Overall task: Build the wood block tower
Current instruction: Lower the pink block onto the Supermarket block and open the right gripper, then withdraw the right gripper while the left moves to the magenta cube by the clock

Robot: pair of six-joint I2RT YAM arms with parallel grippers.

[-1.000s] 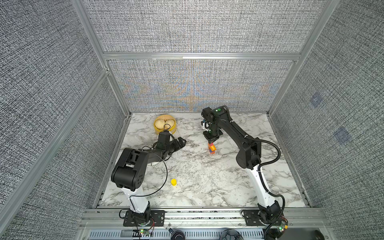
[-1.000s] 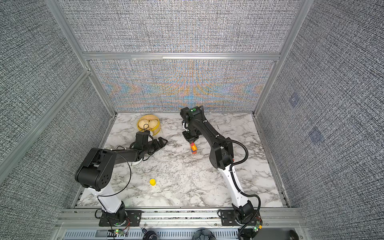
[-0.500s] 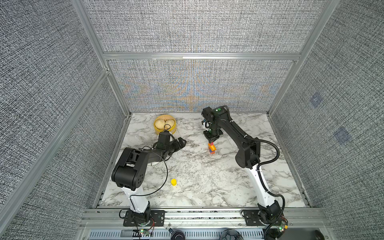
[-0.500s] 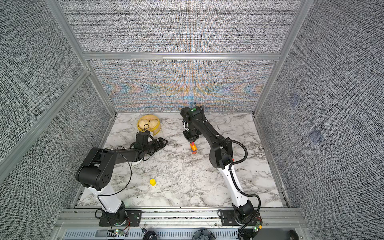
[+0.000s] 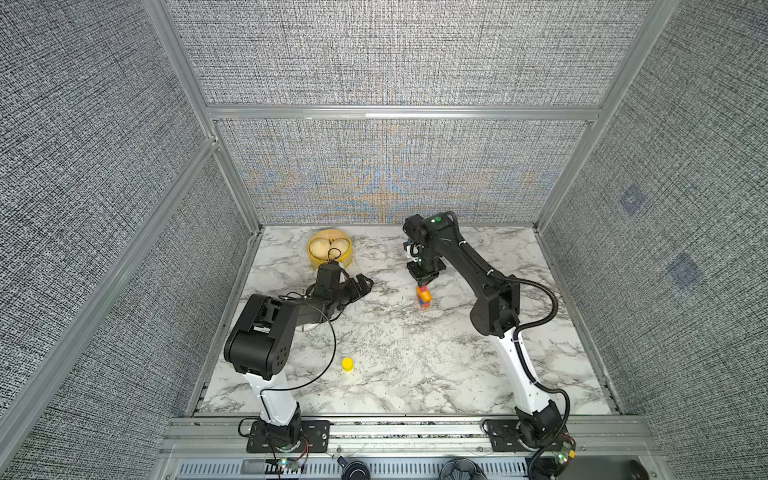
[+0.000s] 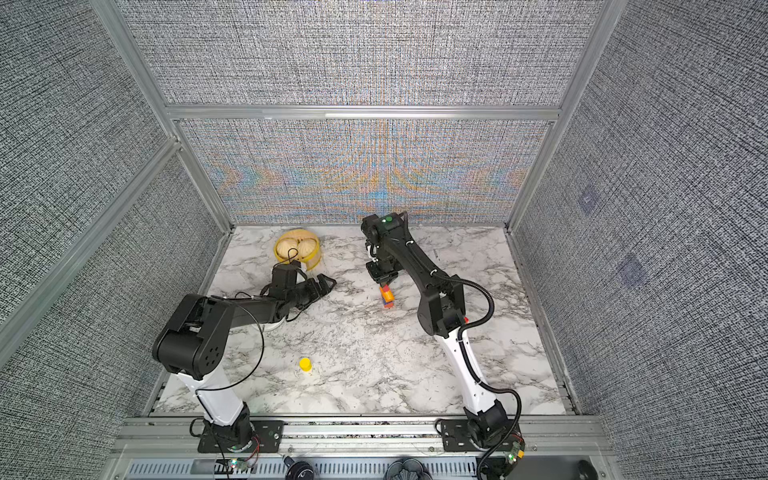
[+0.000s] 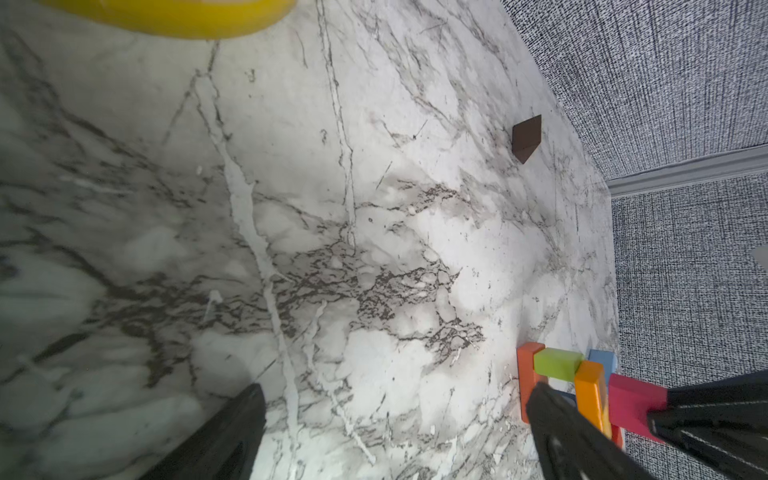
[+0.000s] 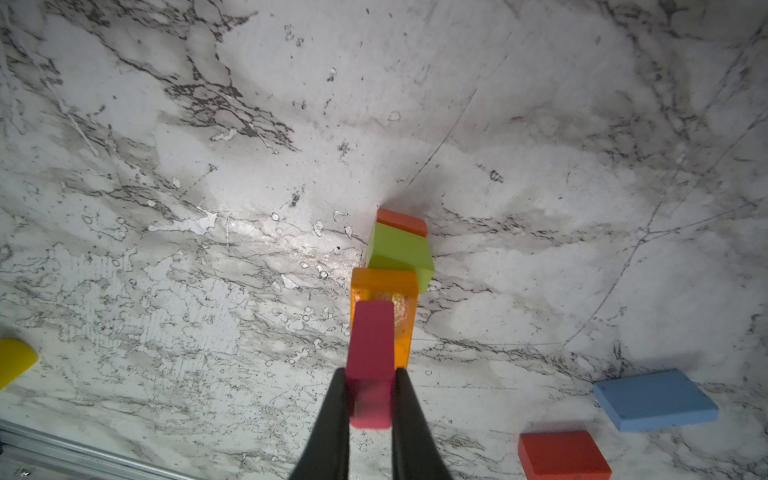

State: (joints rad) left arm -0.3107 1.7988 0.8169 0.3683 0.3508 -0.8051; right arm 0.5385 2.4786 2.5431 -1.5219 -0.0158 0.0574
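Right pincer gripping top block of tower, yellow cylinder well apart

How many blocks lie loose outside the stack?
4: yellow cylinder up front; dark brown block near the wall; blue slab, red slab near the tower. Others may be hidden.

tower right of basket, cylinder well in front of both

The marble tabletop carries a yellow basket near its far edge, a yellow cylinder toward the front, and the tower right of the middle. A dark brown block, blue block and red block lie loose.
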